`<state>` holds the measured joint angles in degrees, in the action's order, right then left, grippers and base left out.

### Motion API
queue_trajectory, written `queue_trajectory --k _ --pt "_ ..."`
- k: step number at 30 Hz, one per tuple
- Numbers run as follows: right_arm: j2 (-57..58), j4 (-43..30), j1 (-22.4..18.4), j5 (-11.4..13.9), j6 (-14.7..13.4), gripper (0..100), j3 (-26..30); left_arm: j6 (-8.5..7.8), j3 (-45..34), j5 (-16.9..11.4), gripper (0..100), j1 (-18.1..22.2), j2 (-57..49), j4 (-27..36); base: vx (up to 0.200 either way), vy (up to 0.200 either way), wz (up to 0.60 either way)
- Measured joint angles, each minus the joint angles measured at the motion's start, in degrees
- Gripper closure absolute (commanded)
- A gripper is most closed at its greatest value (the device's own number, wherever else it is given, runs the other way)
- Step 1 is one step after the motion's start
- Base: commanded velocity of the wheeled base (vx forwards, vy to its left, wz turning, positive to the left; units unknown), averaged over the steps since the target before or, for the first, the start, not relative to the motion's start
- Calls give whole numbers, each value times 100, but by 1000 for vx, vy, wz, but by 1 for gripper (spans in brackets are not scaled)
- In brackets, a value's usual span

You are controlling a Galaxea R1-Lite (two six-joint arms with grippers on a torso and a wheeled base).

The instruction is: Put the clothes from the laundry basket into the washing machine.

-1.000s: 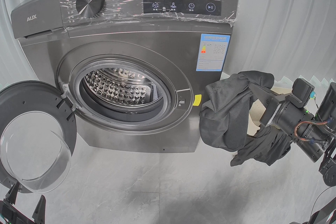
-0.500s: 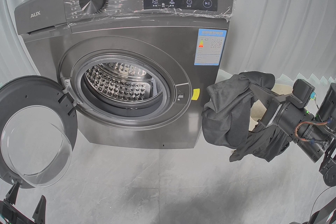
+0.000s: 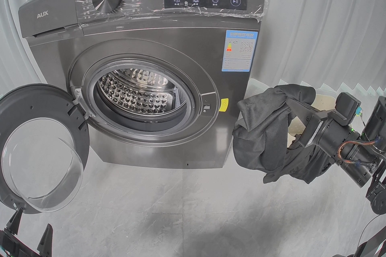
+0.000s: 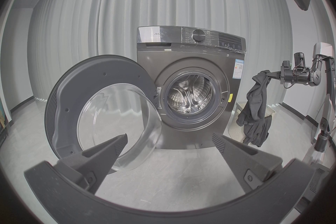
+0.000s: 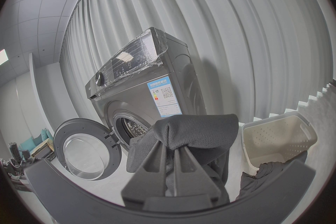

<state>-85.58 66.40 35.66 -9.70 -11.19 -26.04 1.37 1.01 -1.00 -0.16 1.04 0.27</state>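
**Garment held beside the washer, drum not yet reached**

The washer [image 3: 161, 49] is faced front-on, and its door [image 3: 40, 141] is swung wide to the robot's left, so the mouth of the drum [image 3: 136, 93] is left unobstructed. The basket [image 5: 280, 137] is set on the floor [image 3: 181, 209] just beside the washer's right side. A dark garment [image 3: 261, 129] is held in the air in front of the basket, to the right of the drum mouth and roughly level with it. It is draped over the right end effector [image 5: 173, 151], whose fingers are pressed together on a fold of the cloth. A long tail is hung well below the grip, near the basket's rim. The left end effector [image 4: 169, 137] is held in the air, in front of the door, with its fingers spread and nothing between them.

The step in hand is judged to be the carry across to the drum: the garment is lifted out but not yet loaded. The step would be done well if the grip were raised first, so that the hanging tail is carried over the lower lip of the opening rather than dragged against it. The cloth should be taken deep into the drum before the fingers are parted; otherwise a trailing end could be left over the seal. The door side should be avoided.
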Motion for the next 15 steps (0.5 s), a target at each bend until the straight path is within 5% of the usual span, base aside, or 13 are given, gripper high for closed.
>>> queue_trajectory --k 11,15 --pt "-11 -2 1 2 -7 100 9 -4 0 2 0 0 0 -5 0 200 0" --pt "-11 -4 1 5 -7 100 11 -6 0 2 0 -2 0 -5 0 0 0"
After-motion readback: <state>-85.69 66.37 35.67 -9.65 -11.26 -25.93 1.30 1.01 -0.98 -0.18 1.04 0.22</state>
